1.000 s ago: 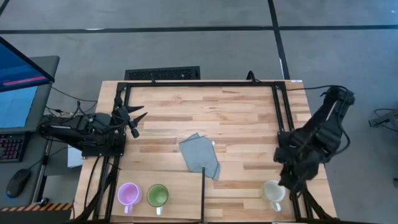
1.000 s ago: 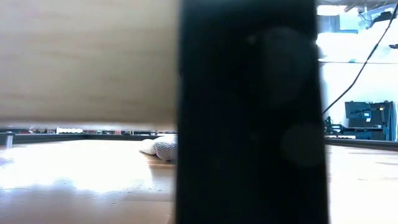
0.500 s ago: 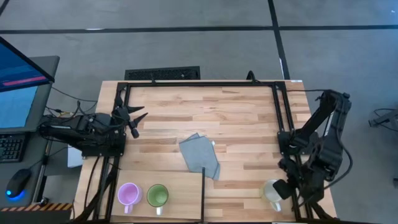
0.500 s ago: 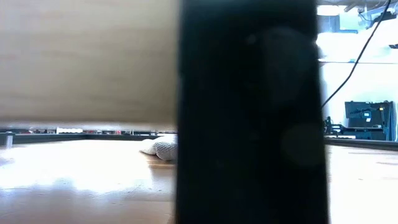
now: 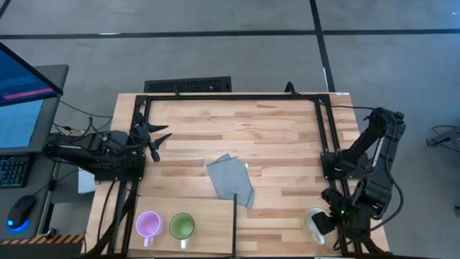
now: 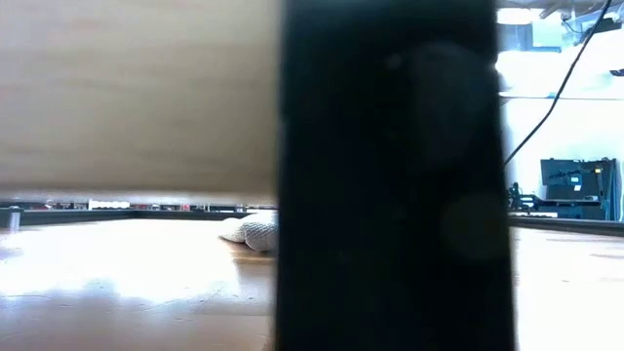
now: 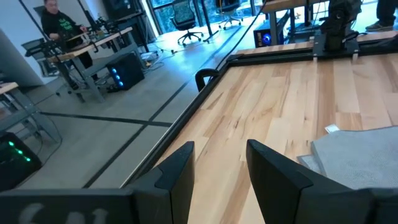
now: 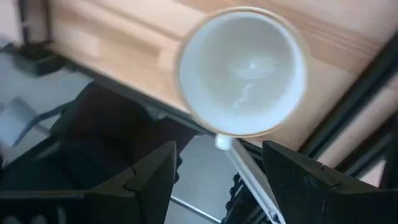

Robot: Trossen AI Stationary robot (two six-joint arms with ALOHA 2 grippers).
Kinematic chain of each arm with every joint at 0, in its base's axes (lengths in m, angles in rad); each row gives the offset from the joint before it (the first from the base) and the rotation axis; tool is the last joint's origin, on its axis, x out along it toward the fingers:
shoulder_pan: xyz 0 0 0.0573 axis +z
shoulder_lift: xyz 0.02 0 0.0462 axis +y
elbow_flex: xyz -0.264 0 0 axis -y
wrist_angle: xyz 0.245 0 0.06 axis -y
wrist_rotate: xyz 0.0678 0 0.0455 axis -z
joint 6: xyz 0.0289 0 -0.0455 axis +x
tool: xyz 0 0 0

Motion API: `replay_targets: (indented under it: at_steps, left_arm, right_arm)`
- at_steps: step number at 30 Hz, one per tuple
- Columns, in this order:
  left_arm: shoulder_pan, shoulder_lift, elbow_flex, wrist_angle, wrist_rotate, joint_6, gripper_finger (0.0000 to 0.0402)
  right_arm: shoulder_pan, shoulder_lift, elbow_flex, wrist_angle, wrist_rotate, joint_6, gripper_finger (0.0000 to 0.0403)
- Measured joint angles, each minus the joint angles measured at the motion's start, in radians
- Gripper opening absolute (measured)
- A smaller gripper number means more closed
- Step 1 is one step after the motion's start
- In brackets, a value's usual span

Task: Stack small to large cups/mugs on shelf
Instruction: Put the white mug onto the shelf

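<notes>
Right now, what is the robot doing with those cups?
The right hand is open and hovering just above the white cup at the table's near right corner, not holding it yet. The purple cup and green cup sit side by side on the pale shelf. The left hand waits, empty, at the table's left edge.

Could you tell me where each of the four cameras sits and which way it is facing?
High view: above the table, looking straight down; both arms show, left gripper at the left edge, right gripper by the cream-white mug.
Low view: at tabletop height, looking level; a dark post blocks the middle; no arm shows.
Left wrist view: looks across the tabletop past its open fingers to the grey cloth.
Right wrist view: looks down into the cream-white mug between its open fingers.
Shared: high and right wrist views both show that mug.
</notes>
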Motion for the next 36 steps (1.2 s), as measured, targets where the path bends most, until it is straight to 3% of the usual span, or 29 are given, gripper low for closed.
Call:
replay_targets:
  at_steps: [5, 17, 22, 36]
  left_arm:
    - [0.000, 0.000, 0.000, 0.001, 0.000, 0.000, 0.0138]
    - [0.000, 0.000, 0.000, 0.006, 0.000, 0.000, 0.0138]
    - [0.000, 0.000, 0.000, 0.006, 0.000, -0.001, 0.0138]
    - [0.000, 0.000, 0.000, 0.006, 0.008, -0.008, 0.0138]
  right_arm:
    - [0.059, 0.038, 0.000, -0.001, -0.019, 0.149, 0.0260]
    - [0.066, 0.153, 0.000, -0.031, -0.026, 0.151, 0.0260]
    - [0.062, 0.151, -0.001, -0.076, -0.073, 0.166, 0.0260]
    - [0.057, 0.151, -0.001, -0.121, -0.076, 0.162, 0.0260]
